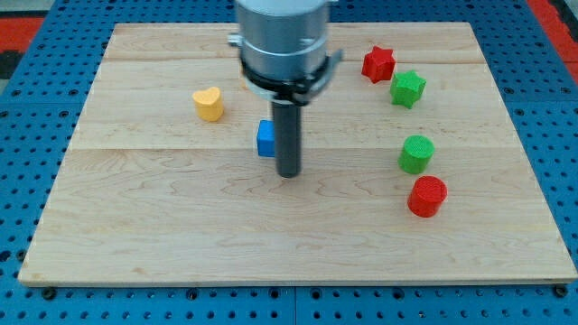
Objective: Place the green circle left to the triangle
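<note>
In the camera view you are looking down at a pale wooden worktop [181, 235] lying on a blue perforated base [27, 135], with a patch of red showing at the view's top left and top right corners. Your arm [282, 41] comes in from the view's top as a grey cylinder, and the straight dark rod runs down from it to my tip [288, 173], which stands near the middle of the board. There is no claw on this rig, so nothing opens, closes or holds; the rod only touches the surface. Just to the view's left of the rod, touching it or nearly so, sits a blue block [265, 139]; the rod hides part of it, so you cannot tell its shape for certain. Further to the view's left and a little higher is the yellow heart [209, 104], well apart from my tip. The green circle [416, 153], the piece you are asked to move, stands well off to the view's right of my tip, untouched. Just below it, near but apart, is the red circle [426, 196]. Above it, toward the view's top right, the green star [407, 88] sits just beside the red star [378, 64], which lies up and to its left. You will find no writing, label or brand mark that can be read anywhere on the blocks, the board or the arm.
</note>
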Motion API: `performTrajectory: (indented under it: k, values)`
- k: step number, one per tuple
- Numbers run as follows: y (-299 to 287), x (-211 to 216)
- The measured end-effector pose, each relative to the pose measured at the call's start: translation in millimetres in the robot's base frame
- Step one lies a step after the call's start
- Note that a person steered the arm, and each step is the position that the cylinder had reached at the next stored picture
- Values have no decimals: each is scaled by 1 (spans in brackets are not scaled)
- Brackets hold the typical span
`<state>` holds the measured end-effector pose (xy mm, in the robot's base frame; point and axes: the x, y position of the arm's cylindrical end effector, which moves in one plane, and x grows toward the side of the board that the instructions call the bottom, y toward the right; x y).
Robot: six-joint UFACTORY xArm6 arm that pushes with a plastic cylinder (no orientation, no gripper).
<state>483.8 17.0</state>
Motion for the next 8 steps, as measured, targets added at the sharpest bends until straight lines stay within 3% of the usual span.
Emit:
performTrajectory:
  k: [3, 4, 6, 8]
  values:
    - [191, -10]
    - [190, -37]
    - [173, -13]
    - [39, -38]
